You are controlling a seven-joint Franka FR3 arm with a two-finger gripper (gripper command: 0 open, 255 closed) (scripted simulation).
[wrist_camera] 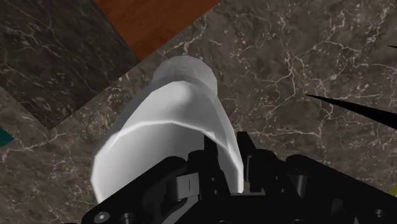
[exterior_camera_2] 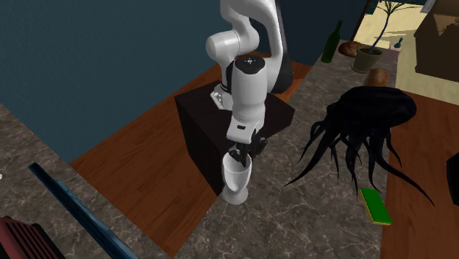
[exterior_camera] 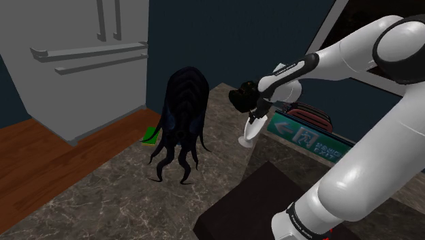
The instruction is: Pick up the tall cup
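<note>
Hand (exterior_camera_2: 240, 156) is clamped on the rim of the white cup (exterior_camera_2: 236, 180), near the black tentacled thing (exterior_camera_2: 360, 121) on the marble worktop (exterior_camera_2: 309, 221).

The tall cup (exterior_camera_2: 237, 179) is plain white, with a wide open mouth narrowing to a short stem and a round foot. It hangs roughly upright over the dark marbled counter (exterior_camera_2: 309, 217), near its edge, its rim wall pinched by the gripper (exterior_camera_2: 240, 156). Whether its foot touches the counter cannot be told.
</note>
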